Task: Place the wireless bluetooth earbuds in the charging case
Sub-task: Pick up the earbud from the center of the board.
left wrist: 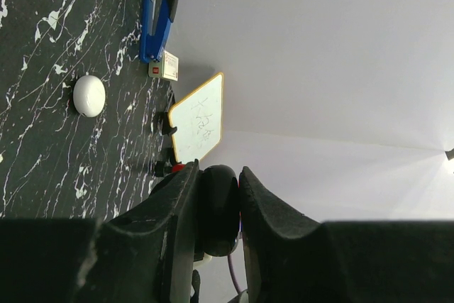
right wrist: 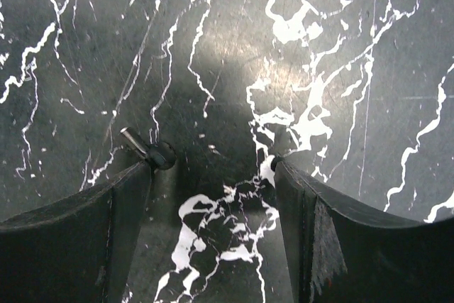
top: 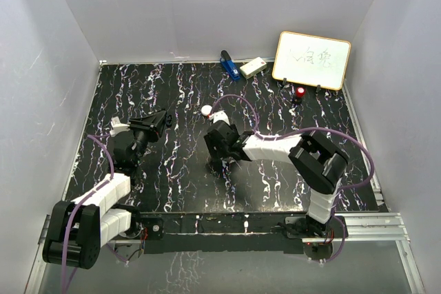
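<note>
A round white puck lies on the black marbled table; it also shows in the left wrist view (left wrist: 89, 95). My right gripper (top: 217, 151) hangs open just above the table, in front of the puck. In the right wrist view (right wrist: 213, 164) a small dark earbud with a shiny stem (right wrist: 154, 151) lies touching its left fingertip. I cannot pick out the white earbud against the marbling. My left gripper (top: 162, 118) is lifted off the table, left of the puck, and shut (left wrist: 216, 172) on the charging case, a black glossy rounded object (left wrist: 216, 211).
At the back edge lie a blue object (top: 227, 65) and a cream box (top: 253, 67). A small whiteboard (top: 311, 60) leans at the back right with a red-topped black knob (top: 300, 93) in front of it. Grey walls enclose the table on three sides.
</note>
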